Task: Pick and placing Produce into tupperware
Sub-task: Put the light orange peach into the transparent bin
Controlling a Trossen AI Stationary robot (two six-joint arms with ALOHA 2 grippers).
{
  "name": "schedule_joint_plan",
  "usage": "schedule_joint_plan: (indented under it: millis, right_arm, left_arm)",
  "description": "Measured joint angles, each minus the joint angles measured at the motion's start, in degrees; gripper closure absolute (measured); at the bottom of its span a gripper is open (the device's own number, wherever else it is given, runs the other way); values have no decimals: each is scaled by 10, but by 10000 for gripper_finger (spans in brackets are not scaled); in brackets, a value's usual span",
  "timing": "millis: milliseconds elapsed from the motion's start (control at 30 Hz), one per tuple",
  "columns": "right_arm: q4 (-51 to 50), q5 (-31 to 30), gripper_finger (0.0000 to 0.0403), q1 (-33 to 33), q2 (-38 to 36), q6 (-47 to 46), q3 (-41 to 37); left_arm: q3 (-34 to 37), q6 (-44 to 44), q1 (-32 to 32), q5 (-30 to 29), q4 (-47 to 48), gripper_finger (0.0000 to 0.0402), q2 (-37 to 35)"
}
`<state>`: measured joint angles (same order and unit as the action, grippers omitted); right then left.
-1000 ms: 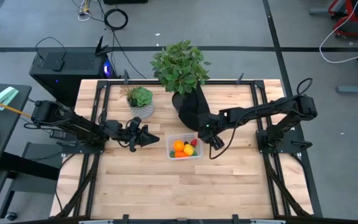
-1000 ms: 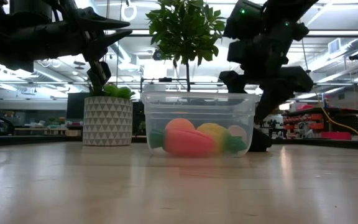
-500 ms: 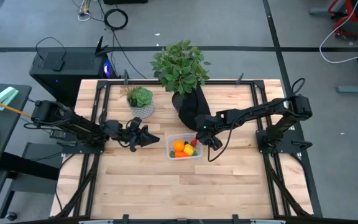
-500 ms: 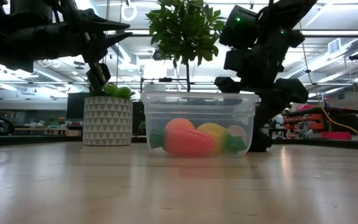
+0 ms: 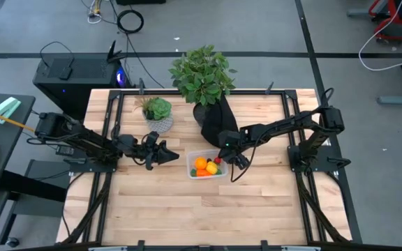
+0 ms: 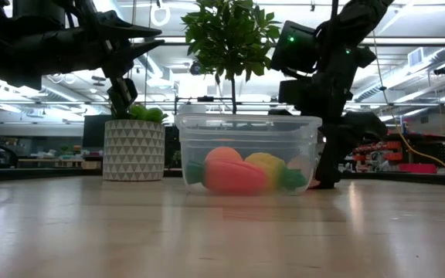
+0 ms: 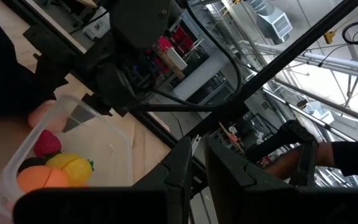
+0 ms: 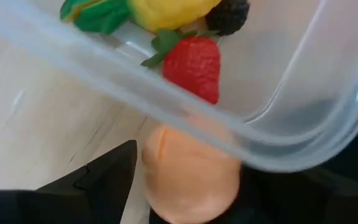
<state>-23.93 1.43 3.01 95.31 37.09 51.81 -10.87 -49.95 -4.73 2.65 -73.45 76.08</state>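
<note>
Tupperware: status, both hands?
Right hand at tupperware corner, peach ball between fingers, outside the wall. Left hand slightly open, waiting beside. Carrot, strawberry inside.

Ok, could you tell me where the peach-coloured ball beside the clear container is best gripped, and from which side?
Grip the peach ball across its round middle, coming down from above. It lies on the table against the outside of the container, at a rounded corner, so the jaws should probably close along that wall, not across it. The right gripper is nearest.
</note>
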Motion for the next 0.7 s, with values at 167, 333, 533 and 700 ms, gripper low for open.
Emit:
schedule_joint_plan:
  millis: [167,333,533,700]
  right_arm:
    - [-1,-22,125,3,-2,0,0]
    - [-9,-25,179,7,-14,0,0]
    - [-29,-27,200,7,-45,0,0]
    - [-77,-25,187,7,-70,-20,0]
  left_arm:
    - [0,0,0,0,0,349,0]
    - [0,2,0,0,0,349,0]
    - [0,2,0,0,1,349,0]
    - [0,7,0,0,0,349,0]
